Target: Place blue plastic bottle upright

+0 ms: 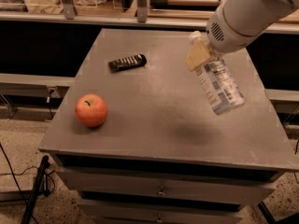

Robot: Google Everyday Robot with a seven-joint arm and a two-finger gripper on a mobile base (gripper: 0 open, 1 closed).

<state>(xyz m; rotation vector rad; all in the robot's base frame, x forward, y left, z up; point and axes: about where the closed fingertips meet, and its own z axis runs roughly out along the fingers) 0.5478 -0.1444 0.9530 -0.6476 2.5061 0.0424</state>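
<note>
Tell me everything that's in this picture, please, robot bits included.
blue plastic bottle: one, clear bluish with a white-and-blue label, held tilted in the air above the right side of the table.
apple: one, red-orange, on the table near its front left.
flat bar: one, dark, lying on the table at the back left.
table: one, grey top, centre of view.
drawers: at least two, grey, under the table top.
arm: one, white, coming in from the top right.
hand: one, beige fingers, closed on the bottle near its neck, above the table's back right.
</note>
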